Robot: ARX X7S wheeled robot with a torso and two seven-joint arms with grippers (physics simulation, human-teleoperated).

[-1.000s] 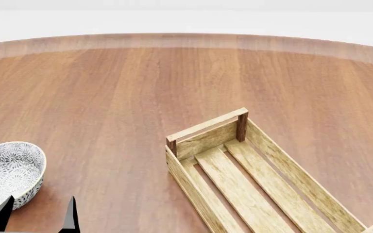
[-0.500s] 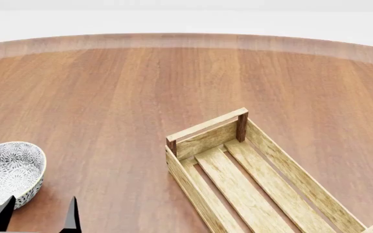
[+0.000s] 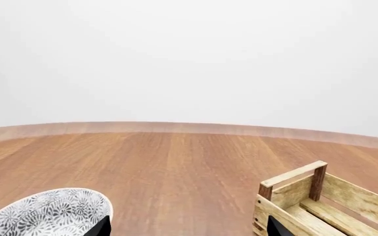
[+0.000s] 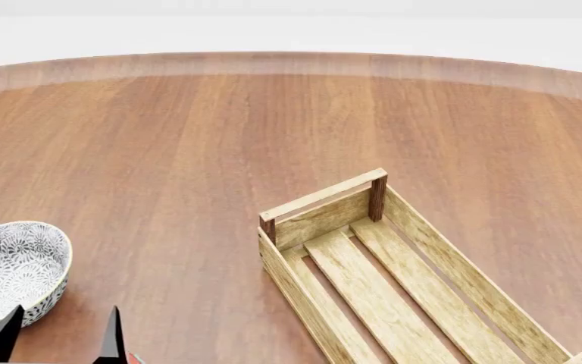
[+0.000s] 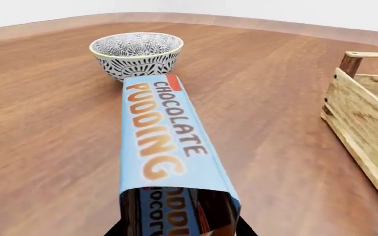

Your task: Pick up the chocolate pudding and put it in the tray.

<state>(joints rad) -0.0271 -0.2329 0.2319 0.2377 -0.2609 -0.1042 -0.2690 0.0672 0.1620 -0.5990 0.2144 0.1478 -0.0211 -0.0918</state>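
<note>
Right jaws are clamped on the near end of the pudding (image 5: 166, 147), which sticks straight out ahead of them with its blue top up, well above the desk (image 5: 45, 123). The bowl (image 5: 136, 53) sits just past its far end and the tray (image 5: 366, 132) off to one side. Left jaws (image 4: 58, 343) are spread apart with nothing between them, bowl beside one finger, tray beyond the other.
</note>
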